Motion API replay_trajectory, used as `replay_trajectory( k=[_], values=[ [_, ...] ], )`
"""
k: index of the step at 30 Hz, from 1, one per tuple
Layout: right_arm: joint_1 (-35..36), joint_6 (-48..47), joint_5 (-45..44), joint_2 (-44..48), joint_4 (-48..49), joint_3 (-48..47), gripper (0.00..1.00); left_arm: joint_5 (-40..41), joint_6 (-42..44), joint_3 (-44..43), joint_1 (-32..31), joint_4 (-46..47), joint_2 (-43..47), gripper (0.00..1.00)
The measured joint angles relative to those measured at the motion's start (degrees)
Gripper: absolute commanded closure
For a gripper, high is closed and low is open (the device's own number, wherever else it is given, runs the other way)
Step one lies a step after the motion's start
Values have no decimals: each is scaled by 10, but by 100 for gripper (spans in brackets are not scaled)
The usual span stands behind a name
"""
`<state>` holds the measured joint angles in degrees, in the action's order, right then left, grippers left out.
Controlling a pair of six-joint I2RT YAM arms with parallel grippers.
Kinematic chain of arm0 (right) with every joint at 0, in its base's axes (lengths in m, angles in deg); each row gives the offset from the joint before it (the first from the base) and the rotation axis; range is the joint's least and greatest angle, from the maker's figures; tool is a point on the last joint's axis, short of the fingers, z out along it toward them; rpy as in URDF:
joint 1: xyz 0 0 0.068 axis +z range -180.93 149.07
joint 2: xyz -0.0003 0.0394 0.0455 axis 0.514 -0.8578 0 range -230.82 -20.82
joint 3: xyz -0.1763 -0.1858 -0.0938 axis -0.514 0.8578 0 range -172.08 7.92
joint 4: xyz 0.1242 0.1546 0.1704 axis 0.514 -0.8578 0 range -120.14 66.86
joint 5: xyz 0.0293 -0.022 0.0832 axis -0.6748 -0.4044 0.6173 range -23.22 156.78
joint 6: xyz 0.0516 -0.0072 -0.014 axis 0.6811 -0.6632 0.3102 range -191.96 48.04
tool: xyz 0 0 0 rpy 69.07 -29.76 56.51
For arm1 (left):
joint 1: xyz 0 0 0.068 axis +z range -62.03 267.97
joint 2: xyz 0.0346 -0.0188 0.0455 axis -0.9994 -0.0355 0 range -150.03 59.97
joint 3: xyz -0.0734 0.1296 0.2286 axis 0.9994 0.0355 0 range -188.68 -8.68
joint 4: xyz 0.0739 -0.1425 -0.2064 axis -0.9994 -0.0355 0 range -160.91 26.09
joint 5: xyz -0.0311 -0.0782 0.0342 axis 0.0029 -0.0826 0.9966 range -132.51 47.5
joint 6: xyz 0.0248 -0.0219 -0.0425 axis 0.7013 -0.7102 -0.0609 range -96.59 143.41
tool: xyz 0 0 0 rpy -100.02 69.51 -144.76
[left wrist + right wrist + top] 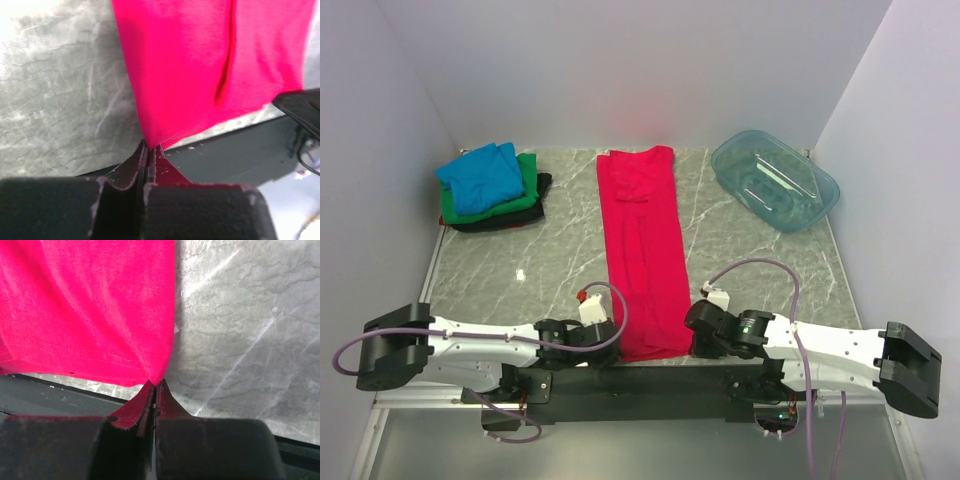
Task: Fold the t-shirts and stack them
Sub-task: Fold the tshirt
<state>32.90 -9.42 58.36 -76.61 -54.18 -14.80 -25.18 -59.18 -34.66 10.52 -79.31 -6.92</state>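
Note:
The red-pink t-shirt (642, 250) lies as a long narrow strip down the middle of the table, sleeves folded in. My left gripper (616, 340) is shut on its near left corner, seen in the left wrist view (150, 145). My right gripper (692, 338) is shut on its near right corner, seen in the right wrist view (156, 382). The shirt also fills part of the left wrist view (210, 65) and the right wrist view (85, 305). At the back left a pile holds the blue t-shirt (482, 177) on the green t-shirt (528, 190) on the black t-shirt (510, 219).
A clear teal plastic tub (775, 180) stands at the back right. The grey marbled table (510, 270) ends at a dark front rail (640, 380) under both grippers. White walls close in on three sides.

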Motion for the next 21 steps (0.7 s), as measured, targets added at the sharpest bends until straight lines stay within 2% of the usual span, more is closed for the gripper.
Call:
replay_trajectory(
  k=[10,21],
  values=[
    [1,-19,-24,-20,-29,-77,100,-10,5,4,5,43,34,100],
    [-14,-62,-56,-79,-28,-134,100,-42,48,20,105,93,54,100]
  ],
)
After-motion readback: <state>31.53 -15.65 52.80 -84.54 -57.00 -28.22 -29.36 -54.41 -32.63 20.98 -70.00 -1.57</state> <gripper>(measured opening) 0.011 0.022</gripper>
